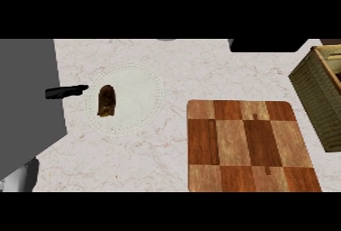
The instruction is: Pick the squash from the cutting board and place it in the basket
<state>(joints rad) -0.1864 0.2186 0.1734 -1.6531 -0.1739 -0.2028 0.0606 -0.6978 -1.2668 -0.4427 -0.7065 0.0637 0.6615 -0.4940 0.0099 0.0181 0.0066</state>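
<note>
The wooden cutting board (248,146), checkered in light and dark brown, lies at the middle right of the counter, and its top is bare. The woven basket (318,97) stands at the right edge, partly cut off. Only a strip of its inside shows, so I cannot tell what is in it. No squash shows on the board. A dark brown oblong thing (106,101) lies on a pale round plate (136,94) at the left. A black robot hand is in the picture, at the left.
The black fingers of a robot hand reach over the counter's left edge beside the plate. A grey shape (19,177) fills the lower left corner. A dark block (269,44) sits at the counter's back edge. Marble counter stretches between plate and board.
</note>
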